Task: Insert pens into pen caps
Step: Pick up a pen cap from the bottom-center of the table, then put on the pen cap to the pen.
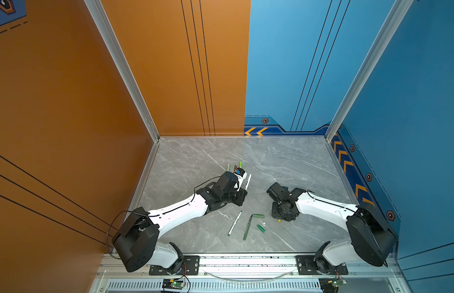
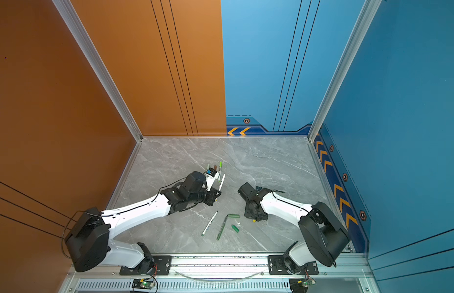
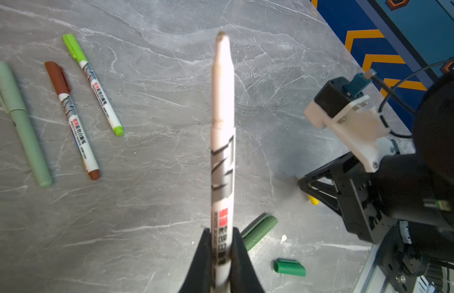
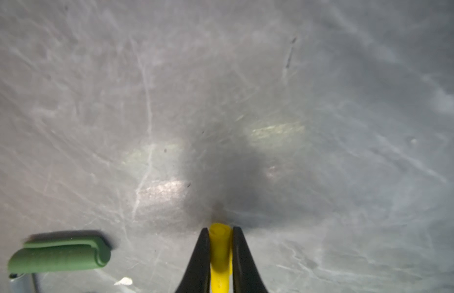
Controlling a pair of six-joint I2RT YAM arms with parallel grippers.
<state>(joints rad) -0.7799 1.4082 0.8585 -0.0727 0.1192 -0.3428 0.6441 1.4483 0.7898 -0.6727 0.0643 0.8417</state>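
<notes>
My left gripper [image 3: 221, 236] is shut on a white-barrelled pen [image 3: 222, 126], held above the table with its bare tip pointing away from the fingers; both top views show this pen [image 1: 247, 181] [image 2: 221, 182]. My right gripper [image 4: 221, 230] points down at the table, shut on a yellow pen cap [image 4: 219, 243] whose end peeks out under it [image 1: 279, 220]. Two dark green caps [image 3: 259, 232] [image 3: 289, 267] lie loose between the arms. A white pen with a dark green end [image 1: 234, 223] and an all dark green pen [image 1: 247, 227] lie near the front.
Three capped pens lie side by side behind the left gripper: sage-green [image 3: 23, 121], brown [image 3: 73, 121] and light green [image 3: 94, 86]. A dark green cap [image 4: 61, 253] lies close beside the right gripper. Walls enclose the grey marble table [image 1: 284, 162] on three sides.
</notes>
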